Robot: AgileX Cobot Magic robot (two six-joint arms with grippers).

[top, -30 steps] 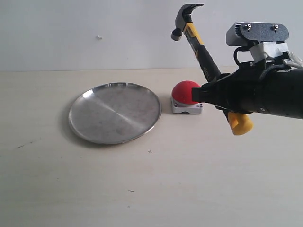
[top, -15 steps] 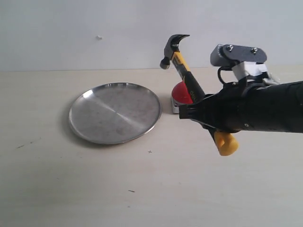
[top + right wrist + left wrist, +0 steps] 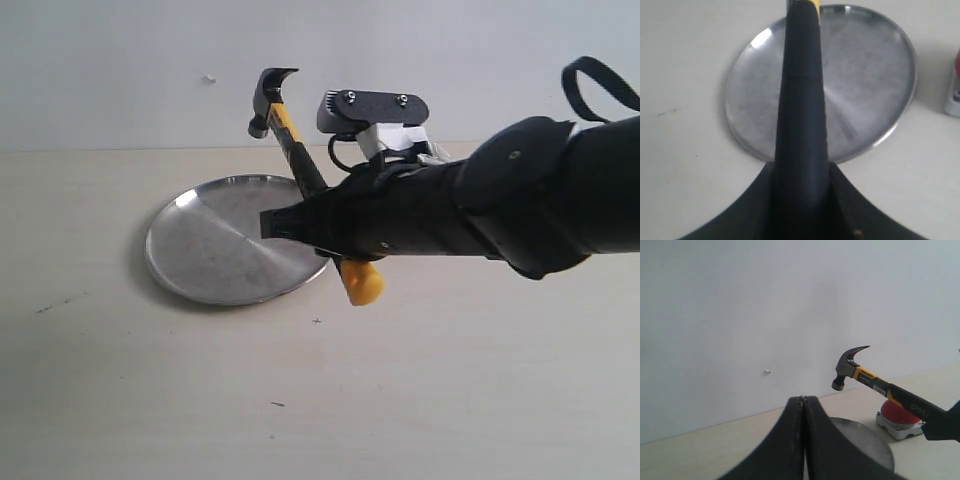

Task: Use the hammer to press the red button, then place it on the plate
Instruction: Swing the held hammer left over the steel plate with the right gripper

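My right gripper point(image 3: 315, 225) is shut on the hammer point(image 3: 290, 140), holding its black handle point(image 3: 801, 100) above the right part of the plate point(image 3: 225, 245). The head tilts up to the left and the yellow end point(image 3: 362, 284) hangs below the arm. The silver plate point(image 3: 865, 95) lies flat on the table. The red button point(image 3: 897, 412) is hidden behind my right arm in the exterior view; the left wrist view shows it beyond the plate point(image 3: 867, 442), and its base edge point(image 3: 954, 95) shows in the right wrist view. My left gripper point(image 3: 803, 400) is shut on nothing.
The pale wooden table point(image 3: 300, 400) runs to a white wall point(image 3: 150, 60) at the back. My right arm point(image 3: 500, 210) reaches across from the right, over the button's place.
My right arm has carried the hammer leftward, from beside the button to over the plate's right side. The arm now covers the button in the exterior view.
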